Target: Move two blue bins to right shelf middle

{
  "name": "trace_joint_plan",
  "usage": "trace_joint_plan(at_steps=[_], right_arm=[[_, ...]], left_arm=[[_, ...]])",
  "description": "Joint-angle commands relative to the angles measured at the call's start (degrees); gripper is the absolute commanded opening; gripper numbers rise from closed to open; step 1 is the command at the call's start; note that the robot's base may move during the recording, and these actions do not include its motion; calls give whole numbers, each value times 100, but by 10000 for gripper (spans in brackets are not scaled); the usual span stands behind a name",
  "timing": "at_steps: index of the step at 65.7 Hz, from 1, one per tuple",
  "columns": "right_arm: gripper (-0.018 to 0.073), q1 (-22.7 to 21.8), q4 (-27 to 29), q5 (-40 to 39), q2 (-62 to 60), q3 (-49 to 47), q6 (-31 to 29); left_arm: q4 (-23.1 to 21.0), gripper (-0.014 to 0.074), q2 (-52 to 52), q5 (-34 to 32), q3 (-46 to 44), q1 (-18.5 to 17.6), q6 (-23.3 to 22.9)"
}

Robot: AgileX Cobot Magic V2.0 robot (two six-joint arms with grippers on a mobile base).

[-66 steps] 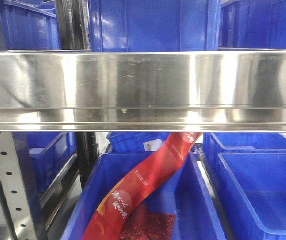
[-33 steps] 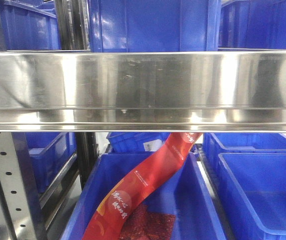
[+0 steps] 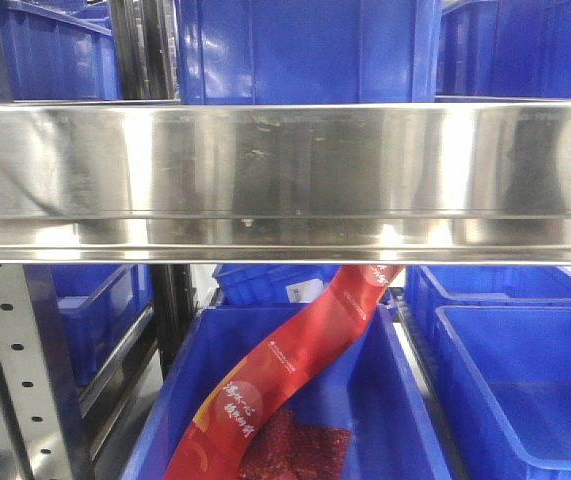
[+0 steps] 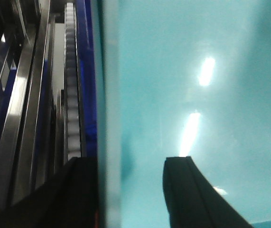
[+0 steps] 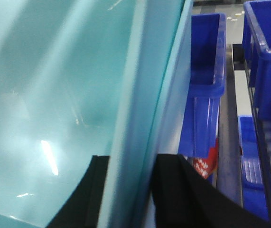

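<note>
Left gripper: two black fingers straddle the wall of a pale cyan bin, one finger inside, the other outside, clamped on the rim. Right gripper: same pose, black fingers either side of a cyan bin wall, closed on it. No arm or gripper visible in the front-facing view.

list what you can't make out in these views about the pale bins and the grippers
- Front view: no pale bin or gripper shows; the steel shelf beam fills the middle.
- Left wrist view: the left gripper straddles a pale bin wall; the bin's outline is cut off by the frame.
- Right wrist view: the right gripper straddles a pale bin rim; whether it is the same bin cannot be told.
- How many pale bins are held: unclear.
</note>
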Motion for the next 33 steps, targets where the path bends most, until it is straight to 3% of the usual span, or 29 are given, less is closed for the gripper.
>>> trace_joint_plan(at_steps=[1,7,13,24,33], right_arm=[[-154,-41,-3,37,-167,-87,-48],[-154,-41,-3,675,-143,-63,-48],[-154,-41,-3,1032,-76,-55,-48],[-154,-41,-3,993,109,171,-48],[-154,-41,-104,926,396,450,-48]], left_arm=[[27,-111,-129,309,-94,5,230],[1,-111,-118,787,-74,-33,230],[24,-111,-118,846,109,-105,230],[27,-111,-109,495,822,-119,230],[27,-111,-109,-159,1502,-119,230]])
